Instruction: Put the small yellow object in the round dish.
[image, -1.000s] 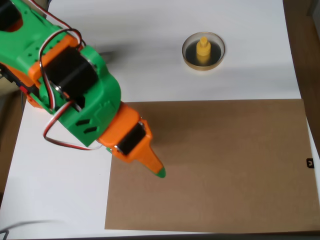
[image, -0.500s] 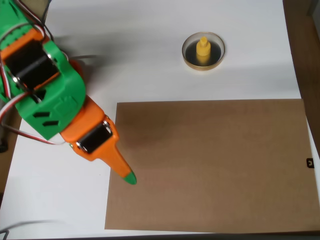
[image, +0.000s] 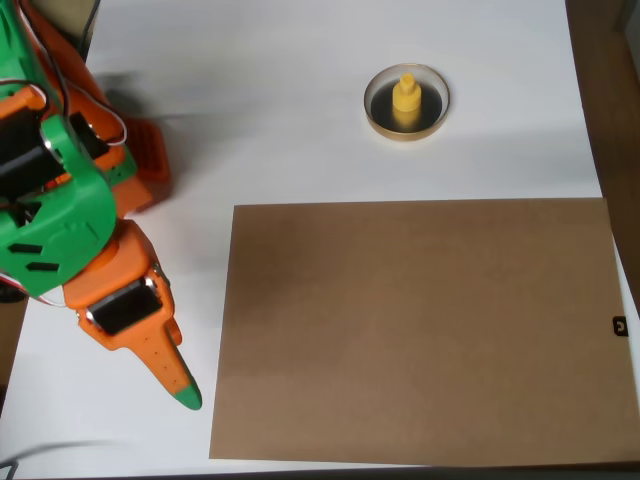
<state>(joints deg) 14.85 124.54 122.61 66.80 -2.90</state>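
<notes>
Overhead view: the green and orange arm reaches in from the left edge, its gripper (image: 180, 388) pointing down-right just left of the brown cardboard sheet (image: 420, 330); whether its fingers are open cannot be told. Beyond the sheet's far edge, the small yellow object (image: 405, 98) stands upright inside the round dish (image: 377, 120), knob on top.

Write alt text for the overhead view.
A small yellow object stands upright inside a round dish near the top of a white table. A brown cardboard sheet covers the lower right, and the green-and-orange arm's gripper points down at lower left, holding nothing.
</notes>
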